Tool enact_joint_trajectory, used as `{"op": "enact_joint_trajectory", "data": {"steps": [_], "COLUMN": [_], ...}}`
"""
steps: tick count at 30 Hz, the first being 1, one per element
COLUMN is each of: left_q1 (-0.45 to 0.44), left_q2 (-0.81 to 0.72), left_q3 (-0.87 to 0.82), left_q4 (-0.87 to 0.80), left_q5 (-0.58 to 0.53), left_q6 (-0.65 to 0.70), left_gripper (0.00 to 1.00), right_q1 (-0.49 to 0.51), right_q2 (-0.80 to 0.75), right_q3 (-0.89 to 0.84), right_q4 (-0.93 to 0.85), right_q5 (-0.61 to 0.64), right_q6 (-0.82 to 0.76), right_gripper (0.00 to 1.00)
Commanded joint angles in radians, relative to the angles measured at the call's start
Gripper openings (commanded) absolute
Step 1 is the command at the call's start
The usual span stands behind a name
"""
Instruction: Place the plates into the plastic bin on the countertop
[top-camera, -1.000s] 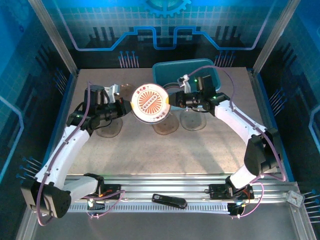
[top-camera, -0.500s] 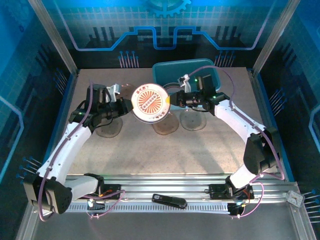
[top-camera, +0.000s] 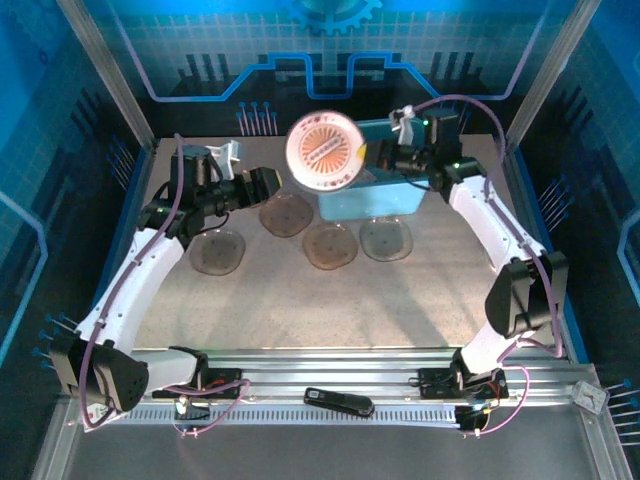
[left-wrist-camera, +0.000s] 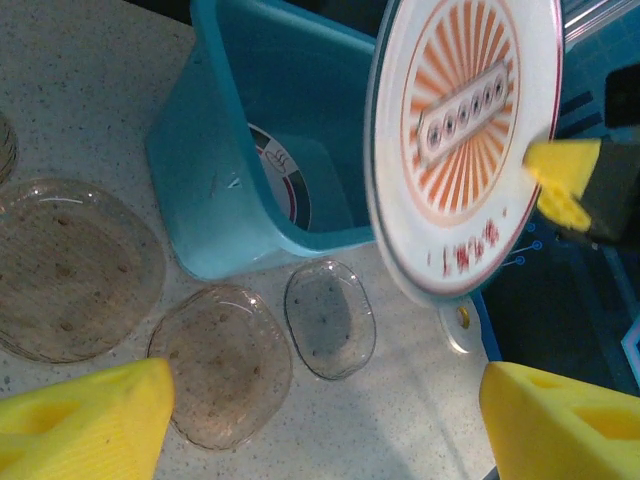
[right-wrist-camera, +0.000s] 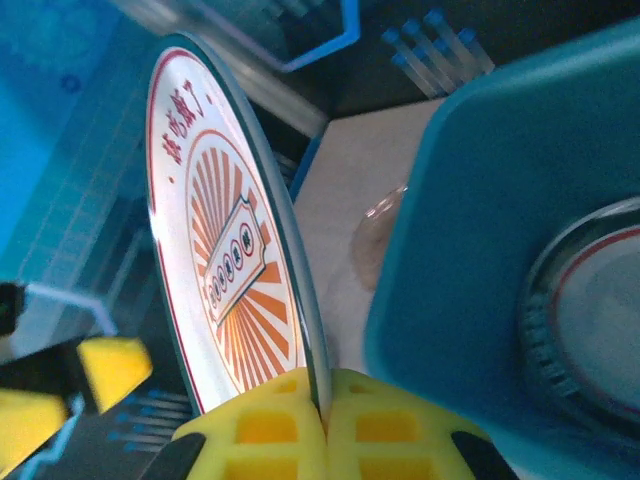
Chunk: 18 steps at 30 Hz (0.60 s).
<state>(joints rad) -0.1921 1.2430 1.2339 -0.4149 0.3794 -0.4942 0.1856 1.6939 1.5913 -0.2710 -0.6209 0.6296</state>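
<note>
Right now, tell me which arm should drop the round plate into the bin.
Right. The right gripper is shut on the rim of the round plate, holding it in the air close beside the plastic bin. The left gripper is open, apart from the plate and farther from the bin.

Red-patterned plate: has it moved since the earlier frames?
Yes. In the top view the red-patterned plate, clamped in the right end effector, went toward the far wall and slightly right, off the brown plates, uncovering one.
</note>
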Motion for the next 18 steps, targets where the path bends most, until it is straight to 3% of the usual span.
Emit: {"op": "enact_joint_trajectory", "data": {"steps": [1,8,18], "left_q1": [-0.002,0.009,0.013], "left_q2": [0.017,0.047,0.094], "left_q3": [0.019,-0.015,-0.031], "left_q4": [0.009,0.014,0.021], "left_q5": [-0.016,-0.015,-0.010], "left_q6": [0.035,0.036,0.026], "left_gripper": [0.81,0.80,0.79], "right_q1": [-0.050,-0.076,-0.078], "right_q2": [0.092,0.261,0.353], "right_q3": [0.120,0.285,0.279], "right_q4": [-0.089,-0.203,-0.212], "right_q5": [0.034,0.063,0.085], "right_q6": [-0.055,-0.126,-0.146], "right_gripper": [0.00,0.00,0.00]}}
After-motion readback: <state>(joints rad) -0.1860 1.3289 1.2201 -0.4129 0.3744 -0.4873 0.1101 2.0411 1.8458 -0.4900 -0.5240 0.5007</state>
